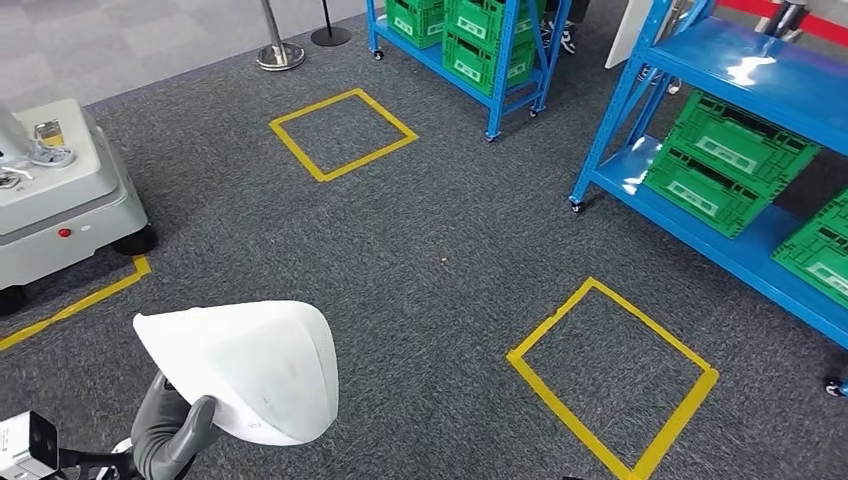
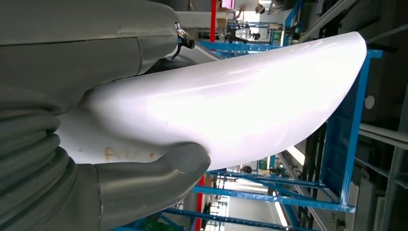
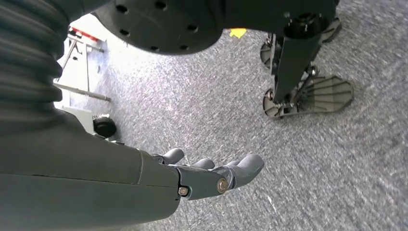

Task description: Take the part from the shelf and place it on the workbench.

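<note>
Grey carpet floor (image 1: 450,230) bears yellow tape squares (image 1: 343,133), blue shelving (image 1: 735,250) with green crates (image 1: 725,160), and a grey cart (image 1: 55,200).

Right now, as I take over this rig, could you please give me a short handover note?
Left hand: grips the white curved part, thumb pressed on its edge, carried above the grey carpet.
Right hand: hangs over the carpet, fingers apart, holding nothing.
Done: part is off the blue shelf.
Left: find the workbench and set the part on it.

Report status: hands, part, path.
Left hand grips white part. Right hand open, hanging over carpet. Grey wheeled unit ahead left; blue shelves right.
</note>
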Motion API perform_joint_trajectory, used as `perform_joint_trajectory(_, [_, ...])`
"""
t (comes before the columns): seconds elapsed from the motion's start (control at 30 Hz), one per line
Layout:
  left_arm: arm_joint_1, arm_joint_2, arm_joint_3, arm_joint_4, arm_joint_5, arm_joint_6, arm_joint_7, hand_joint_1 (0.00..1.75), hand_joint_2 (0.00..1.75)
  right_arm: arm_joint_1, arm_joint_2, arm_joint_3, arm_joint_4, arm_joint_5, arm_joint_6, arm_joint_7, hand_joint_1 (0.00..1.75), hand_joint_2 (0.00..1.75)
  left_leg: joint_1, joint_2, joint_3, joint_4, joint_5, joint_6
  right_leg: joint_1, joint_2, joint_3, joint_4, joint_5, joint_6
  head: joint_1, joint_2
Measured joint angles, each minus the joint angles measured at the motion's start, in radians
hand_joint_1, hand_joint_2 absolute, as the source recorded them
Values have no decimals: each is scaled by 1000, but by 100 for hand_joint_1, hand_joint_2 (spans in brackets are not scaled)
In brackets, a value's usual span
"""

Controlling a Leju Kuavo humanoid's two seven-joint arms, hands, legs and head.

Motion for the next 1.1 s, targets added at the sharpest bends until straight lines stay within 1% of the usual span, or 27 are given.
perform_joint_trajectory(0.03, [-4,-6,0,1,1,0,0,175,175,1,0,-2,0,-1,0,0,0,175,2,-12,2,-4,5,7,-3,31,-9,25,-19,6,2,0])
perform_joint_trajectory(0.1, [-12,-21,0,4,2,-1,0,175,175,4,-1,-5,0,2,0,0,0,175,4,-38,0,-6,12,17,-6,98,-59,136,-82,12,6,0])
perform_joint_trajectory(0.13, [-14,-27,0,6,3,-1,2,175,175,6,-1,-6,0,8,0,-1,0,175,3,-53,-3,-5,14,20,-6,113,-93,206,-112,13,8,0])
perform_joint_trajectory(0.17, [-14,-31,0,8,5,-2,3,175,175,8,-1,-6,0,15,2,-1,0,175,2,-68,-5,-4,14,21,-6,118,-121,257,-126,14,9,0])
perform_joint_trajectory(0.2, [-13,-33,0,9,8,-2,3,175,175,9,-2,-6,0,25,4,-3,0,175,2,-84,-7,-2,15,21,-6,119,-133,276,-121,14,9,0])
perform_joint_trajectory(0.23, [-10,-34,0,10,11,-2,1,175,175,10,-4,-5,0,34,7,-6,0,175,2,-100,-8,0,15,20,-7,122,-125,253,-95,12,9,0])
perform_joint_trajectory(0.27, [-6,-34,1,10,13,-2,-3,175,175,10,-7,-5,0,42,10,-8,0,175,2,-116,-8,3,15,18,-9,130,-100,194,-57,11,9,0])
perform_joint_trajectory(0.33, [9,-34,7,8,16,0,-22,175,175,9,-16,0,0,58,16,-7,0,175,2,-144,-12,9,13,9,-13,177,-41,61,-1,8,9,0])
perform_joint_trajectory(0.37, [20,-34,12,6,16,3,-33,175,175,9,-22,3,0,64,18,-4,0,175,2,-155,-15,11,14,2,-13,193,-24,22,10,6,9,0])
perform_joint_trajectory(0.4, [31,-34,18,4,15,5,-43,175,175,8,-27,6,0,68,20,1,0,175,2,-166,-20,10,15,-5,-12,202,-19,8,9,3,9,0])
perform_joint_trajectory(0.47, [55,-33,32,-3,10,8,-57,175,175,5,-38,11,0,73,17,20,0,175,4,-186,-28,5,20,-20,-10,178,-17,2,14,-8,9,0])
perform_joint_trajectory(0.5, [64,-32,39,-7,6,9,-62,175,175,4,-43,13,0,76,14,33,0,175,4,-175,-33,10,18,-25,-10,164,-15,-3,17,-16,9,0])
perform_joint_trajectory(0.53, [70,-31,45,-12,-1,10,-64,175,175,4,-48,14,0,79,10,47,0,175,2,-150,-43,28,5,-28,-11,149,-13,-8,20,-24,6,0])
perform_joint_trajectory(0.6, [72,-30,52,-17,-10,16,-65,175,175,5,-58,18,0,87,3,69,0,175,0,-82,-86,124,-53,-32,-9,118,-11,-14,22,-37,2,0])
perform_joint_trajectory(0.63, [73,-30,55,-18,-13,21,-64,175,175,6,-62,19,0,89,1,72,0,175,1,-63,-117,192,-87,-35,-6,102,-12,-13,21,-41,0,0])
perform_joint_trajectory(0.67, [75,-30,58,-18,-15,25,-63,175,175,7,-65,19,0,89,1,70,0,175,3,-55,-142,249,-110,-37,-4,86,-12,-13,20,-42,0,0])
perform_joint_trajectory(0.7, [78,-29,62,-18,-16,28,-62,175,175,7,-68,20,0,90,2,66,0,175,4,-51,-152,278,-116,-38,-3,70,-12,-13,20,-42,0,0])
perform_joint_trajectory(0.73, [81,-28,67,-19,-16,30,-61,175,175,6,-70,20,0,93,5,59,0,175,5,-48,-143,268,-103,-39,-2,57,-12,-12,19,-42,0,0])
perform_joint_trajectory(0.77, [83,-26,73,-20,-14,30,-61,175,175,5,-71,23,0,98,9,52,0,175,5,-40,-113,218,-75,-38,-2,44,-11,-12,17,-41,0,0])
perform_joint_trajectory(0.8, [84,-23,80,-22,-12,31,-62,175,175,5,-72,27,0,107,14,45,0,175,4,-19,-72,146,-45,-35,-1,32,-9,-10,15,-38,0,0])
perform_joint_trajectory(0.87, [86,-20,95,-29,-8,31,-69,175,175,4,-73,40,0,127,21,31,0,175,-1,18,-11,34,-8,-25,3,12,-5,-5,9,-29,0,0])
perform_joint_trajectory(0.9, [87,-18,103,-34,-6,31,-74,175,175,3,-74,48,0,137,24,24,0,175,-4,26,-1,10,-3,-18,5,2,-4,-3,7,-24,1,0])
perform_joint_trajectory(0.97, [92,-15,121,-48,-5,31,-83,175,175,-1,-75,61,0,150,27,8,0,175,-7,4,-5,6,-1,-6,4,-16,0,-4,5,-13,1,0])
perform_joint_trajectory(1.0, [95,-12,131,-58,-5,31,-87,175,175,-4,-76,67,0,154,27,-1,0,175,-6,-7,-5,3,2,0,2,-8,2,-1,0,-7,1,0])
perform_joint_trajectory(1.03, [96,-10,141,-68,-4,31,-90,175,175,-6,-76,73,0,158,28,-10,0,175,-4,-18,-3,0,5,6,-2,16,-1,13,-12,-1,2,0])
perform_joint_trajectory(1.07, [96,-9,150,-78,-4,31,-93,175,175,-8,-76,77,0,161,29,-19,0,175,-2,-29,0,-4,9,12,-4,48,-15,48,-35,4,3,0])
perform_joint_trajectory(1.1, [96,-9,157,-88,-3,30,-94,175,175,-8,-77,81,0,164,30,-26,0,175,0,-41,0,-5,12,15,-6,84,-39,104,-66,7,5,0])
